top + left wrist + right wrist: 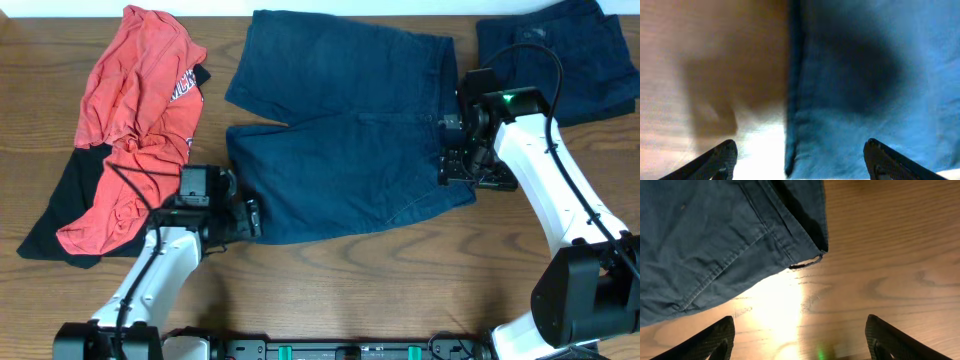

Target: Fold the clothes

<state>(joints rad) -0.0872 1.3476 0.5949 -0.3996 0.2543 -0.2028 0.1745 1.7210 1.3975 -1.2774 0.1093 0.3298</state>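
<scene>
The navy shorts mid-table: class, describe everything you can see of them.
The navy shorts lie spread flat on the wooden table, legs toward the robot's left, waistband toward its right. The cloth looks like woven cotton, slightly creased, with stitched seams and a belt loop at the waistband corner. The open left gripper straddles a leg hem; the open right gripper hovers beside the waistband.

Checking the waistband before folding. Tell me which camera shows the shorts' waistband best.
Right wrist view: the waistband corner lies close and sharp on the table. Overhead shows the whole shorts, waistband small and partly hidden. Left wrist shows only a leg hem.
</scene>
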